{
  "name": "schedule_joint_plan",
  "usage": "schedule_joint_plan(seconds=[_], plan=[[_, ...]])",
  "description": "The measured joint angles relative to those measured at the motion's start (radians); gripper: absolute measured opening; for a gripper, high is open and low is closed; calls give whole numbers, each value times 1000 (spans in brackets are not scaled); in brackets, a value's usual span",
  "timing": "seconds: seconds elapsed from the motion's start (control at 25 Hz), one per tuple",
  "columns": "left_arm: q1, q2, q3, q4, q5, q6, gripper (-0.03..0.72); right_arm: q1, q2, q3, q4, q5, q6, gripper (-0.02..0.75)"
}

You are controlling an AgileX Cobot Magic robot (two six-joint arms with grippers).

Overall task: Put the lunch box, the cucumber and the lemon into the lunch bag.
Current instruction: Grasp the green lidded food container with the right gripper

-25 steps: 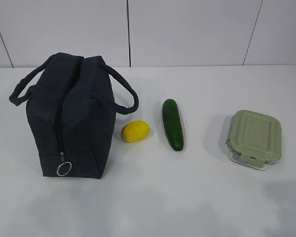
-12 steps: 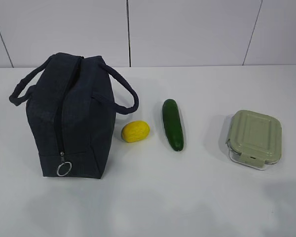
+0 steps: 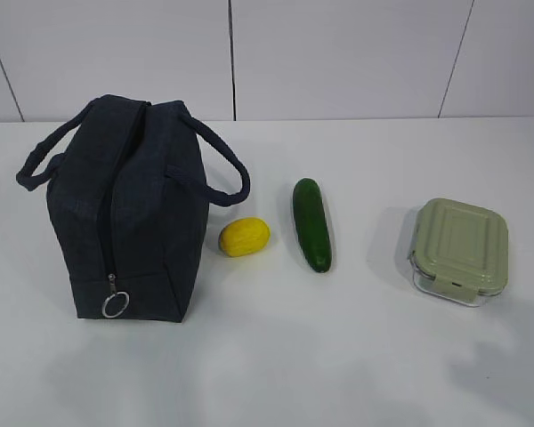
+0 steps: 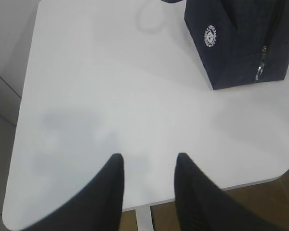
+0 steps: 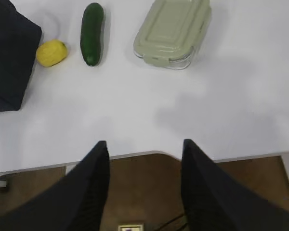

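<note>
Navy lunch bag [image 3: 125, 209] stands zipped on white counter [image 3: 338, 356]; lemon [image 3: 244, 237], cucumber [image 3: 311, 223], lunch box [image 3: 460, 246] lie rightward. Left hand [image 4: 147, 161] and right hand [image 5: 144, 147] hover with fingers apart, empty.

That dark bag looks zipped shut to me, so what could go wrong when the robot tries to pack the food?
The lunch bag stands with its zipper apparently closed, the ring pull low at its end, so nothing fits until it is opened. Tugging that pull might tip or drag the soft bag. The lemon lies close beside the bag and could roll if nudged. The lunch box is wide, so it may catch on the bag's mouth.
</note>
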Motion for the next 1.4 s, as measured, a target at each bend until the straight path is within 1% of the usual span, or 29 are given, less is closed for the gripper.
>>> schedule_joint_plan(seconds=[0.32,0.44,0.56,0.68,0.8,0.96,1.08,1.2,1.24,1.32,1.4], plan=[[0,0,0,0,0,0,239,0,321,-9,127,-161,22,363],[0,0,0,0,0,0,239,0,438,-35,137,-218,24,363],[0,0,0,0,0,0,239,0,565,-53,148,-239,15,363],[0,0,0,0,0,0,239,0,677,-82,190,-265,-40,363],[0,0,0,0,0,0,239,0,791,-123,260,-283,-124,363],[0,0,0,0,0,0,239,-11,940,-190,398,-277,-261,363],[0,0,0,0,0,-5,239,-69,1033,-235,553,-207,-431,361],[0,0,0,0,0,-14,239,-173,1110,-255,739,-70,-612,332],[0,0,0,0,0,-16,239,-215,1135,-258,782,-11,-662,315],[0,0,0,0,0,-18,239,-290,1173,-258,848,53,-765,286],[0,0,0,0,0,-18,239,-357,1203,-258,871,68,-823,261]])
